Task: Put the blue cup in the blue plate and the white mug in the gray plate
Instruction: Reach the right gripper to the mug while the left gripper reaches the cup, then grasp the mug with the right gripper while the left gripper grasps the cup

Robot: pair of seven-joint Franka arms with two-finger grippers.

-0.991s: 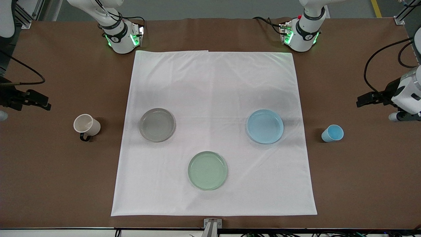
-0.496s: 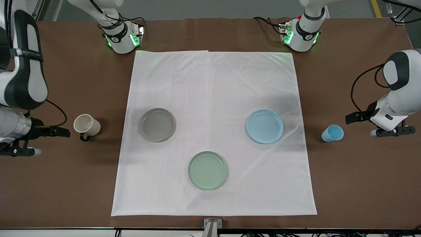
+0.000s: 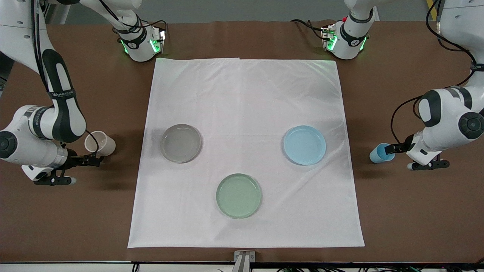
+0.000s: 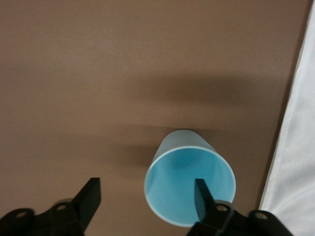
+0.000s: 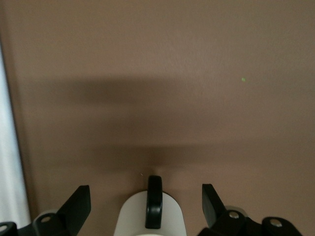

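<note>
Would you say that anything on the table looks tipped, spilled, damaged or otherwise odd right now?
Nothing stands out. The blue cup and white mug stand on the bare table, the three plates lie flat on the white cloth, only lightly creased. The left gripper has one finger above the cup's mouth; the right gripper straddles the mug.

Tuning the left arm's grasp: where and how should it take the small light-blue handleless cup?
Probably by the rim wall from above. The small light-blue handleless tapered cup stands upright, mouth open, on the brown table. The left gripper is open, one finger over the cup's mouth and the other outside the wall.
</note>
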